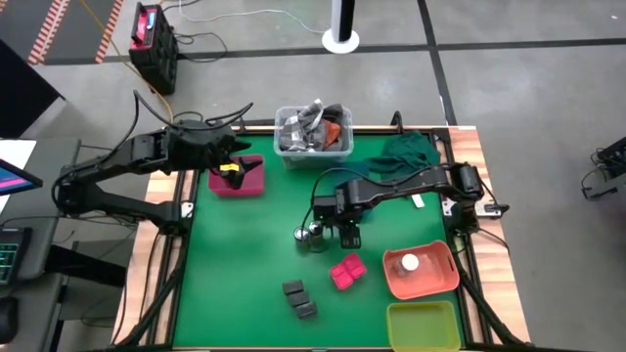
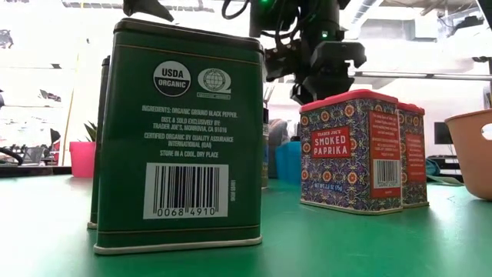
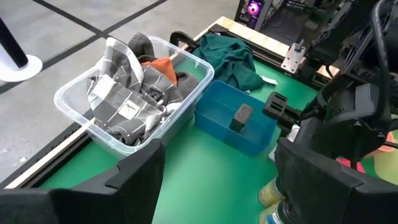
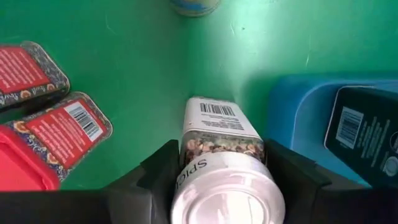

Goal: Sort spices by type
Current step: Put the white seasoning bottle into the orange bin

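My right claw [image 4: 227, 186] squeezes a white-capped jar [image 4: 224, 168] beside the blue tray [image 4: 305, 118]; it could slip and fall.

- On the green tin [image 2: 181, 138] we read "USDA ORGANIC", "INGREDIENTS: ORGANIC GROUND BLACK PEPPER", "STORE IN A COOL DRY PLACE".
- Under its barcode we read "0068 4910".
- On the red-lidded patterned tin [image 2: 350, 151] we read "TRADER JOE'S SMOKED PAPRIKA".
- On the white-capped jar [image 4: 222, 168] we make out "Spic"; its barcode digits are unreadable.
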Tool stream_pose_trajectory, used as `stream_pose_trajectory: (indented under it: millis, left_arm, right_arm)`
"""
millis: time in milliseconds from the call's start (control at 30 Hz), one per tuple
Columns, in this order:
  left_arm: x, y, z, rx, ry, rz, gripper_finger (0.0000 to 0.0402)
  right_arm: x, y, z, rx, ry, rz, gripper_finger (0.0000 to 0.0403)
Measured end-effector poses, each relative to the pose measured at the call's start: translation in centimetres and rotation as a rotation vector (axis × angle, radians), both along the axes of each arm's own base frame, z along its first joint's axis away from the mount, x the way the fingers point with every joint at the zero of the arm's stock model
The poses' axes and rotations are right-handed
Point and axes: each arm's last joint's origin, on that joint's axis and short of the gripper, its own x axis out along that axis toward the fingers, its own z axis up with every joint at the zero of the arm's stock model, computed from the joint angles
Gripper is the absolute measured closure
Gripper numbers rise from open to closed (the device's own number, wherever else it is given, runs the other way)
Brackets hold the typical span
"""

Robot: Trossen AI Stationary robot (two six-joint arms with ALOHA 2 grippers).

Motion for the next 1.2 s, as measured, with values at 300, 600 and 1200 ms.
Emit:
stream_pose_trajectory:
  millis: [300,600,1200]
  left_arm:
    - [0.0,0.0,0.0,0.006,0.003,-0.004,0.0113]
    - [0.0,0.0,0.1,0.017,0.001,-0.008,0.0113]
    - [0.1,0.0,0.3,0.028,-0.018,-0.019,0.0113]
  right_arm:
    - [-1.1,-0.1,2.1,0.015,-0.026,-0.071,0.0176]
    - [-4.0,-0.5,6.3,0.03,-0.068,-0.243,0.0176]
    - [-15.0,2.2,8.5,0.024,-0.001,-0.618,0.0176]
